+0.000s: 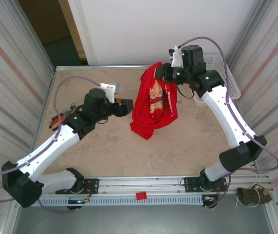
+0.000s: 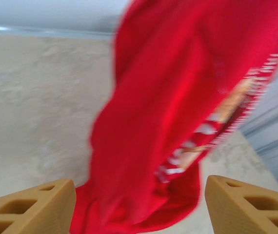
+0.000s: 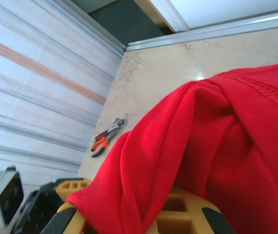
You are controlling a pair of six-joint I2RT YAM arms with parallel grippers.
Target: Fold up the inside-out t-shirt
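Red soft cloth short-sleeved t-shirt (image 1: 151, 105), white lettering and pale orange graphic showing on one face.

Location: hangs in a crumpled column just left of the white plastic basket (image 1: 228, 74). Its top is lifted and its lower bunch appears to rest on the beige marbled table (image 1: 105, 151).

Right gripper (image 1: 166, 74): at the shirt's top edge, beside the basket, jaws together and pinched on a gathered ridge of the red cloth.

Left gripper (image 1: 126, 107): farther left of the basket, with the shirt between the two. Its tan fingers (image 2: 36, 207) stand wide apart and grasp nothing, the cloth hanging just ahead of them.

Step in hand (judged): early. The garment is raised by one point for sorting out, and no fold is laid yet.

Next move (judged): the free left gripper needs a second hold, on a hem or shoulder edge. The two arms can then stretch the shirt and spread it flat on the table left of the basket.

Hard to make out:
- Which part of the shirt is pinched (collar, sleeve or hem) cannot be told.
- The right wrist view has cloth draped over the fingers.
- The left wrist view is blurred, and the lettering is unreadable.
- The right arm cuts off part of the basket.

Other: orange-handled pliers (image 3: 107, 137), well across the table from the basket, by the striped wall.
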